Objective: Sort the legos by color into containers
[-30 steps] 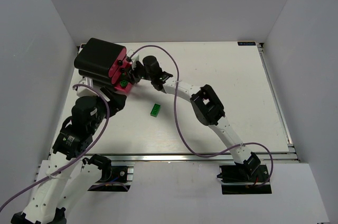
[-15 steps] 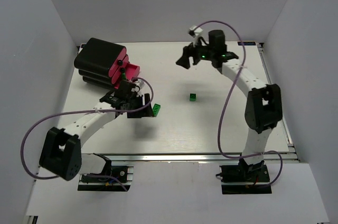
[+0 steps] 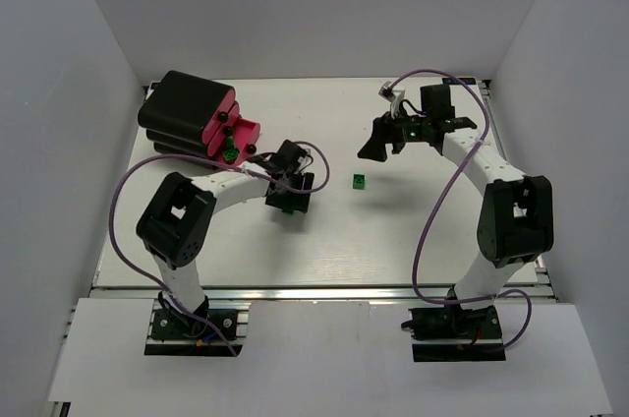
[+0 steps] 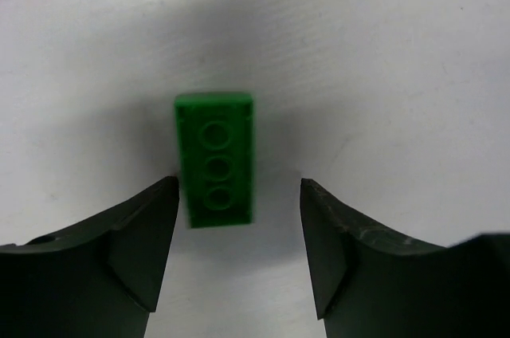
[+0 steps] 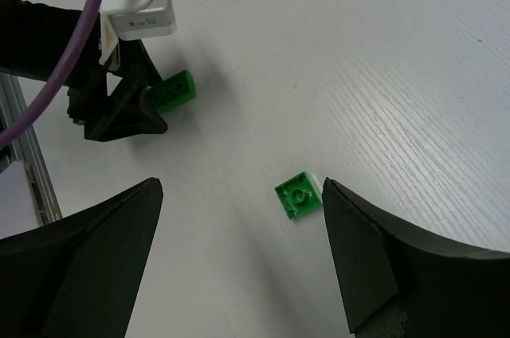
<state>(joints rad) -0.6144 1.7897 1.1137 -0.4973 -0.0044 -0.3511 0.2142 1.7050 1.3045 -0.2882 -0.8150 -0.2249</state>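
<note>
A long dark green lego [image 4: 214, 159] lies flat on the white table, its near end between the fingertips of my open left gripper [image 4: 239, 194]; the top view has that gripper [image 3: 288, 196] low over it. A small square green lego [image 5: 299, 196] lies underside up just inside the right fingertip of my open right gripper [image 5: 239, 194], which hovers above the table [image 3: 378, 147]. In the top view this lego [image 3: 360, 181] sits mid-table. The containers, magenta-pink drawers [image 3: 218, 127] in a black cabinet [image 3: 187, 107], stand at the back left with a green piece [image 3: 229, 153] at their front.
The right wrist view takes in the left gripper [image 5: 119, 111] beside the long lego [image 5: 174, 89]. Purple cables loop over both arms. A metal rail [image 3: 324, 291] runs along the table's near edge, and white walls enclose the other sides.
The left gripper moved from beside the drawers out over the long green lego. The right arm left the drawers, swung to the far right, rose a little higher above the table, and opened wider.
</note>
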